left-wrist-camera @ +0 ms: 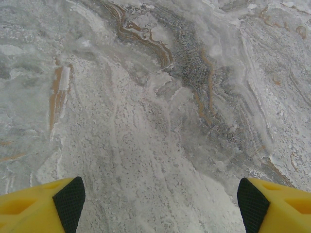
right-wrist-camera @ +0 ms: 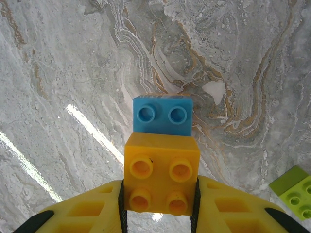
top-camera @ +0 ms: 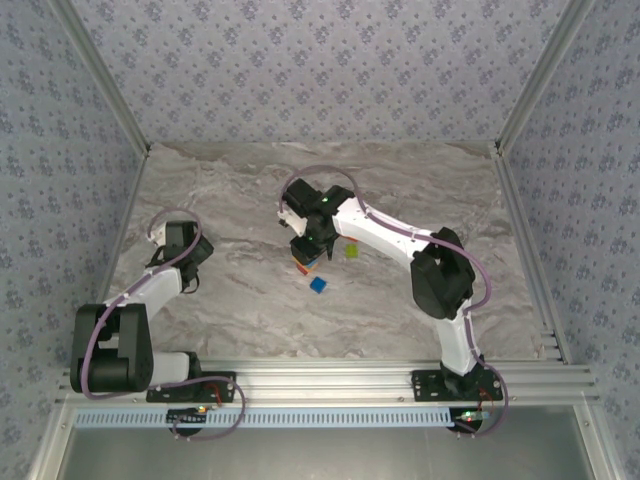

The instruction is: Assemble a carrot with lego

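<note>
1. The left tool (left-wrist-camera: 160, 201) hangs wide apart over the bare desk (left-wrist-camera: 146, 121), holding nothing.
2. A loose blue brick (top-camera: 318, 285) lies mid-desk.
3. The right tool (right-wrist-camera: 160, 206) clamps the orange brick (right-wrist-camera: 161, 174), with a second blue brick (right-wrist-camera: 163, 114) touching its far side.
4. A lime green brick (right-wrist-camera: 295, 191) lies nearby to the right.

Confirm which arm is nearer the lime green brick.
Right. The right arm, jaws shut on the orange brick, is just beside the lime green brick; the left arm, jaws open, sits far to its left.
</note>
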`<move>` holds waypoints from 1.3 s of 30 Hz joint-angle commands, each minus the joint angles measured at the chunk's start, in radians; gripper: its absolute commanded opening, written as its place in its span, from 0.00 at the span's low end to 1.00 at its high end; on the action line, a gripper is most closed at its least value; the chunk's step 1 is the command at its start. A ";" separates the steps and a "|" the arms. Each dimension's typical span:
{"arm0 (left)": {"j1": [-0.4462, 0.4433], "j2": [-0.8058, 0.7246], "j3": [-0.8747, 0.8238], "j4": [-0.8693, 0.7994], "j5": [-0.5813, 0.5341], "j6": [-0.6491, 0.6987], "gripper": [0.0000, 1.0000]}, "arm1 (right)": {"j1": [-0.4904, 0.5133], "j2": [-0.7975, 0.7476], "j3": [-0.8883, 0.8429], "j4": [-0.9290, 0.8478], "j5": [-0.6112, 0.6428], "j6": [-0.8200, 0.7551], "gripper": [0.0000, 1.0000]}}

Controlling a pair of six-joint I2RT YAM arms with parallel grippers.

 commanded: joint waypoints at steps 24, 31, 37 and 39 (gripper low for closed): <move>-0.008 0.003 0.030 -0.012 -0.018 0.013 0.84 | 0.032 0.081 -0.045 -0.051 0.099 -0.034 0.36; -0.008 0.003 0.029 -0.012 -0.017 0.014 0.84 | 0.044 0.119 -0.042 -0.087 0.126 -0.044 0.36; -0.008 0.002 0.029 -0.012 -0.017 0.013 0.84 | 0.050 0.157 -0.016 -0.136 0.122 -0.068 0.36; -0.008 0.001 0.029 -0.012 -0.018 0.014 0.84 | 0.051 0.170 0.003 -0.154 0.128 -0.077 0.36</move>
